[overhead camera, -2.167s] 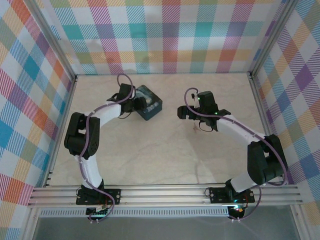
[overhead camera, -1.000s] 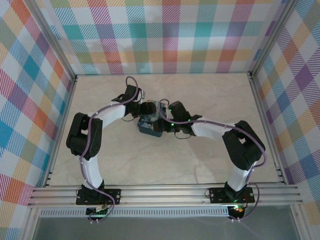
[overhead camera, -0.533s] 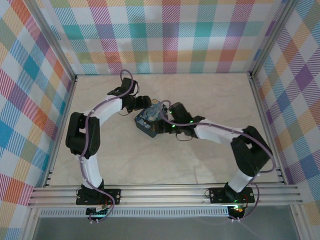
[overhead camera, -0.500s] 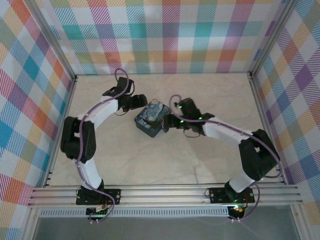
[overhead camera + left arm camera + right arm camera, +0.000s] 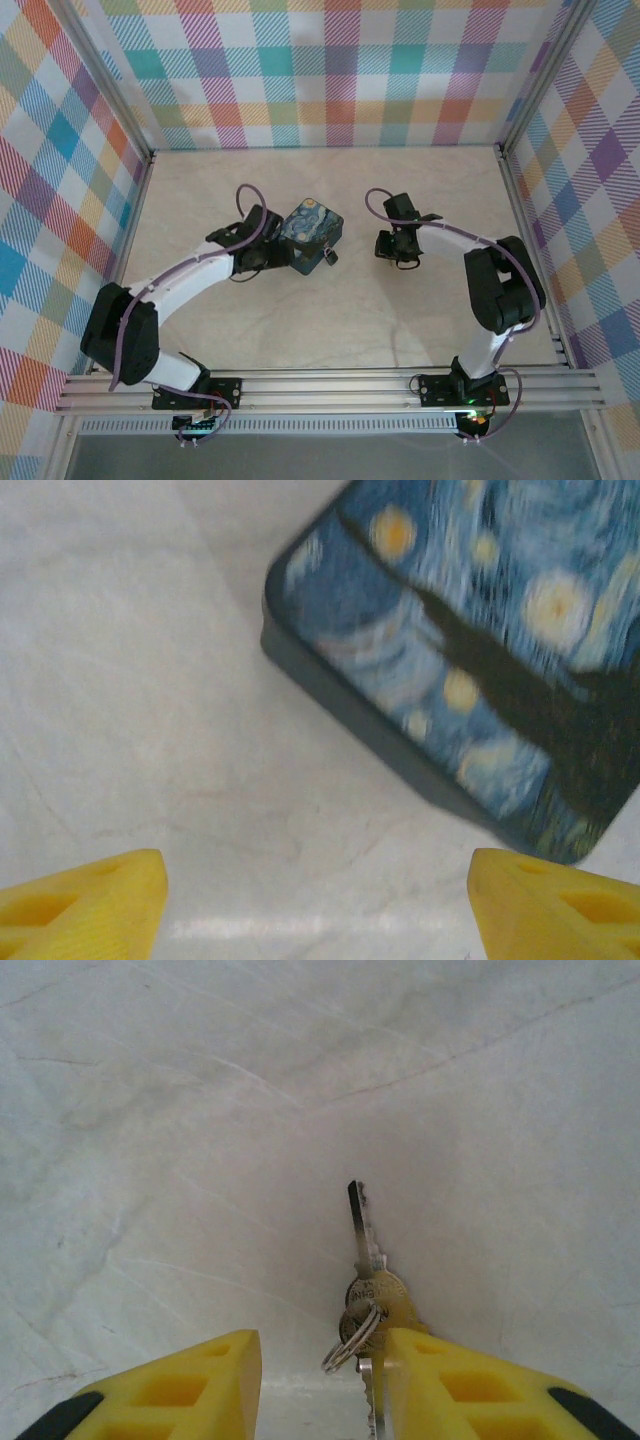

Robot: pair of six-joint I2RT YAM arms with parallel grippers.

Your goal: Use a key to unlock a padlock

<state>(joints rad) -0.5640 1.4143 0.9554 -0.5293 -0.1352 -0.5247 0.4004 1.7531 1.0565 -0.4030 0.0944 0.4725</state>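
Left gripper (image 5: pixel 318 885) gaped wide, empty, near the padlock (image 5: pixel 470 660); right gripper (image 5: pixel 322 1370), partly open, straddled the key (image 5: pixel 364 1235) and its ring (image 5: pixel 350 1345) on the marble table (image 5: pixel 150 1110).

Your padlock (image 5: pixel 310 231) hangs at the right side of a box that sits flat on the table (image 5: pixel 330 320), left of centre and turned at an angle. The box is a rounded block with teal sides, its swirly blue-and-yellow night-sky face up. Your key (image 5: pixel 364 1228) (thin grey metal, on a small ring (image 5: pixel 349 1344)) is well to its right, blade pointing away from the wrist camera.
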